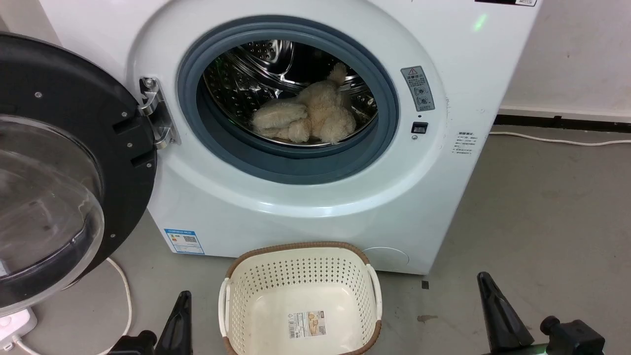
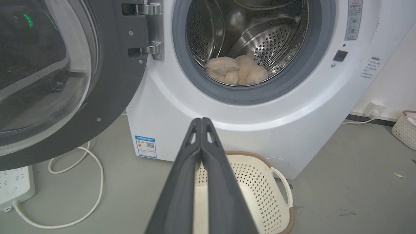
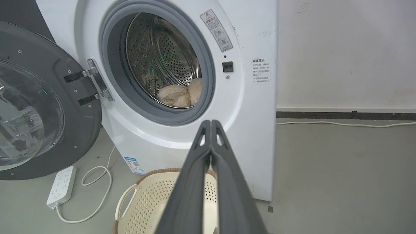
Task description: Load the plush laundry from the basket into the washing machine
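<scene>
Lying in the shiny perforated steel drum (image 1: 246, 74) of the white front-loading washing machine (image 1: 296, 217), the shaggy beige plush toy (image 1: 305, 121) rests at its bottom. The cream perforated plastic basket (image 1: 296, 268) stands just before it. Both the left gripper (image 2: 201, 120) and right gripper (image 3: 211, 122) have fingers pressed together.

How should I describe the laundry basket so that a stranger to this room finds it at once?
Start at the white washing machine, its round door swung open. On the floor directly before it stands the basket, cream and perforated, with nothing inside. Its brown woven-look rim and the label sticker on its bottom set it apart.
</scene>
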You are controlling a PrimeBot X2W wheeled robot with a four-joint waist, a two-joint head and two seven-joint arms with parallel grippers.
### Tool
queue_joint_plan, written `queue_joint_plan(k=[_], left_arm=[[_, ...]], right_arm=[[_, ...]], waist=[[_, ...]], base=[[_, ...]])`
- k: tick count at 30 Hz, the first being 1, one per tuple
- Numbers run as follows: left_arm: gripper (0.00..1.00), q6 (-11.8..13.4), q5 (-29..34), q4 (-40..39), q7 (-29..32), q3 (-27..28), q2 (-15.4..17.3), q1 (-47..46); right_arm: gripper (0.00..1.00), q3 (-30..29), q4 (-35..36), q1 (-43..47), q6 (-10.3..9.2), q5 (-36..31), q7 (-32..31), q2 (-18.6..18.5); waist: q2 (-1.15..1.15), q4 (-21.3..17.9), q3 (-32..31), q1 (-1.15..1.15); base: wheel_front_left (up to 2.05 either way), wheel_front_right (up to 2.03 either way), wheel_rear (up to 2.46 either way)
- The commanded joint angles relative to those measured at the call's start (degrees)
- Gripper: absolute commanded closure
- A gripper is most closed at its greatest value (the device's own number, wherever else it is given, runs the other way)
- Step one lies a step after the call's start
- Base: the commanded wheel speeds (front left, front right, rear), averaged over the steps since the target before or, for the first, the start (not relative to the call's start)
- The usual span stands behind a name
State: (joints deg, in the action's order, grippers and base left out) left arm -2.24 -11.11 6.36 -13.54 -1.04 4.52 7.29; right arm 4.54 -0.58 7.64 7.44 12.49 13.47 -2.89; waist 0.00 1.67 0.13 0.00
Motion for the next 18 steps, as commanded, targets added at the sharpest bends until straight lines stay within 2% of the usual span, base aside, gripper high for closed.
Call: queue_joint_plan(k=[1, 18], left_arm=[[1.00, 0.1, 0.6, -0.4, 0.4, 0.1, -0.2, -0.6], [1.00, 0.4, 2.1, -1.3, 2.3, 0.2, -0.4, -1.6]], right_arm=[[1.00, -0.2, 0.1, -0.8, 0.00, -0.7, -0.3, 0.0], [1.00, -0.8, 0.1, -1.7, 0.01, -2.4, -2.2, 0.0]], waist=[[0.00, 0.0, 0.0, 0.00], [0.00, -0.3, 0.0, 0.00]], base=[[0.00, 0.00, 0.00], [0.00, 0.00, 0.00]])
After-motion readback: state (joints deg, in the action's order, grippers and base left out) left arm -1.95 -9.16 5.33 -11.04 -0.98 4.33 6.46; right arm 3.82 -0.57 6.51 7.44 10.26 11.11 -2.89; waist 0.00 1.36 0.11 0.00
